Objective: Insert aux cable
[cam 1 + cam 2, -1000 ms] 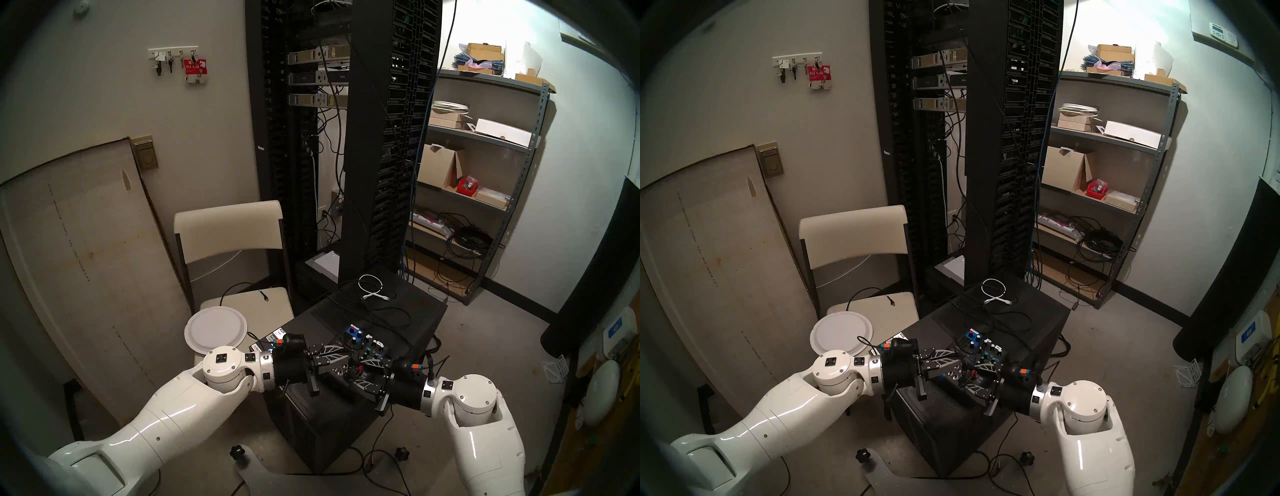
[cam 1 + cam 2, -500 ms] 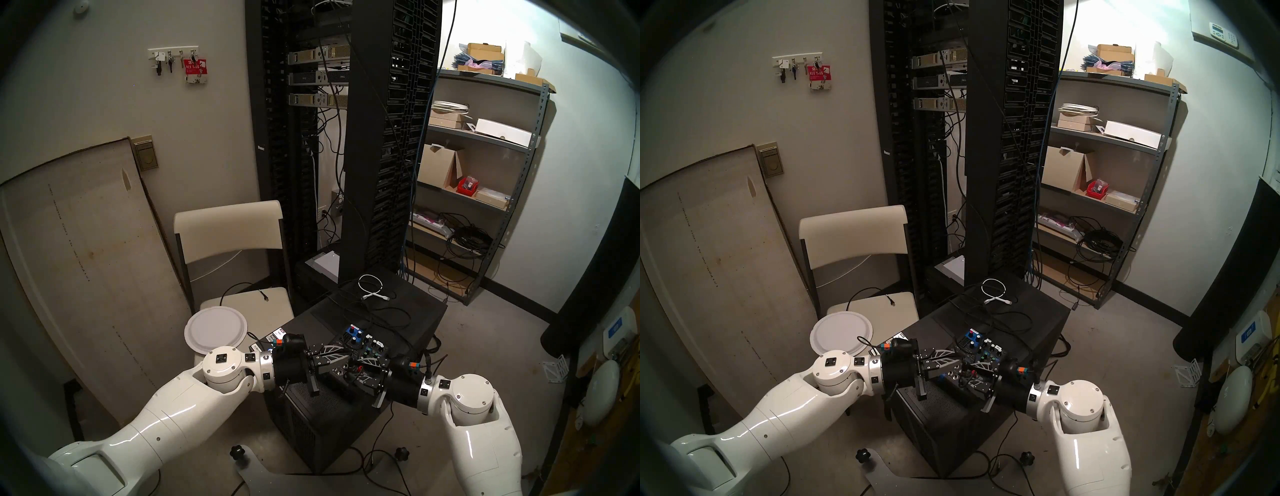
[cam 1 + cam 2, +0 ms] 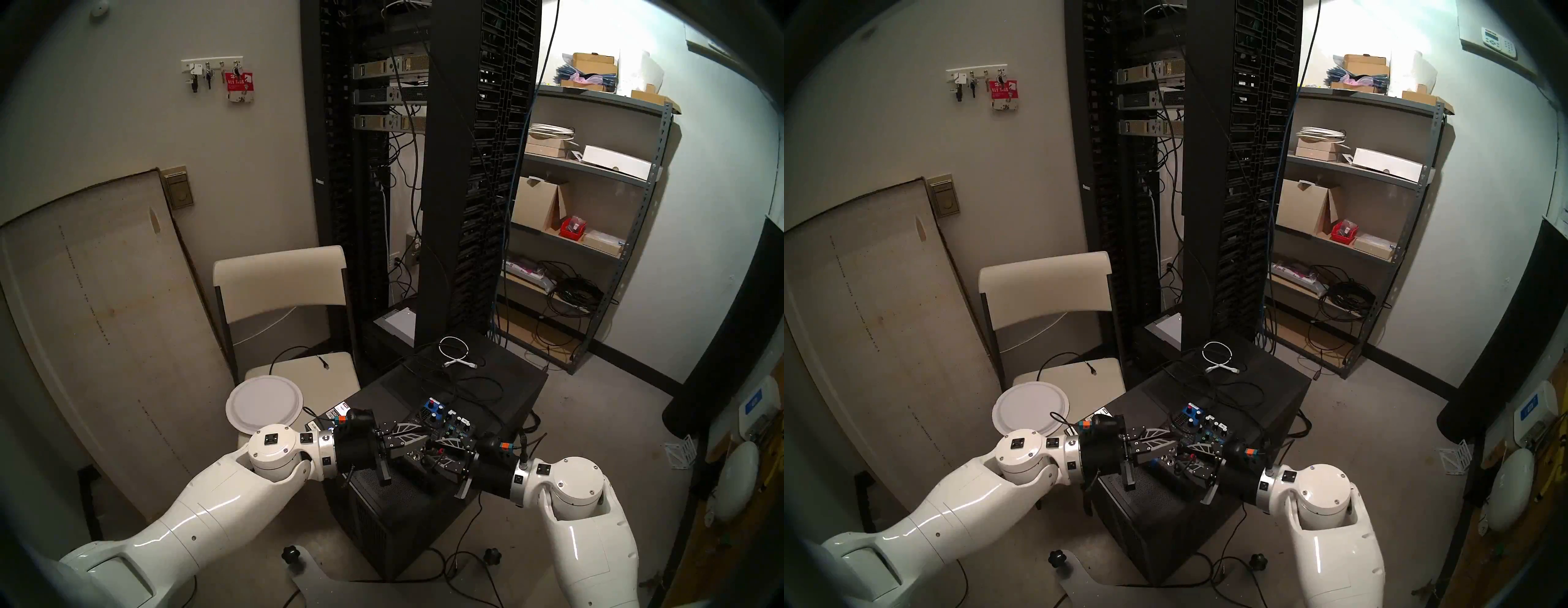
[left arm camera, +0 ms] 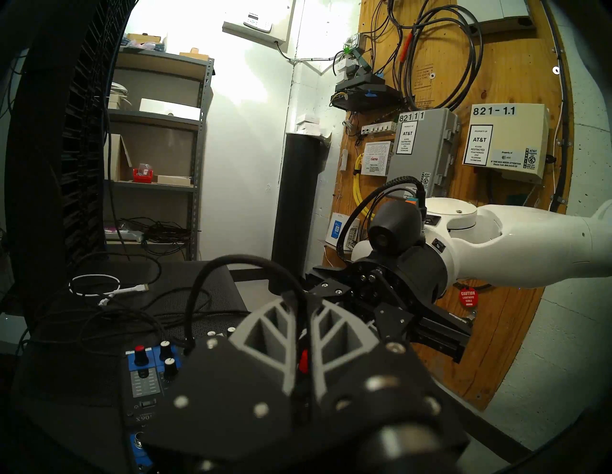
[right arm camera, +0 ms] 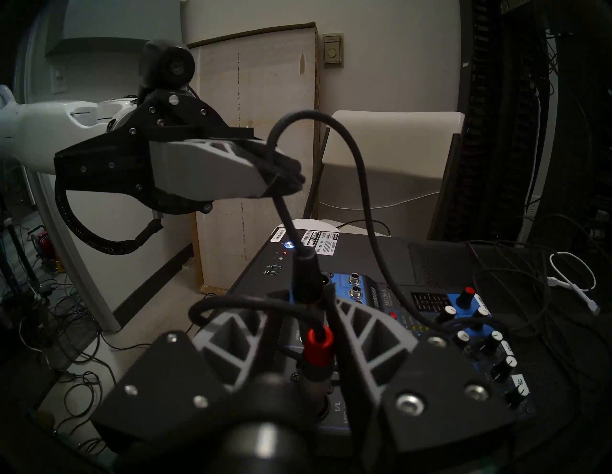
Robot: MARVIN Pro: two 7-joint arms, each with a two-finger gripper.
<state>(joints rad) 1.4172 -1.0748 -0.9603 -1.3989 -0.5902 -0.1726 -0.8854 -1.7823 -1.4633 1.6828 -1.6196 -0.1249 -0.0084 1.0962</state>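
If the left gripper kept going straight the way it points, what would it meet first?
The left gripper, shut on the thin black aux cable, points level at the right gripper. It would likely meet that gripper's grey fingers first, though depth is unclear.

The aux cable plug's tip is hidden behind the right end effector's blurred fingers

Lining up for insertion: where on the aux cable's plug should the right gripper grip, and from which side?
Grip the dark cylindrical barrel of the aux cable, below the left gripper pinching its cord. It hangs near upright over the mixer, so come level from the robot's right, fingers either side, above the red-collared plug.
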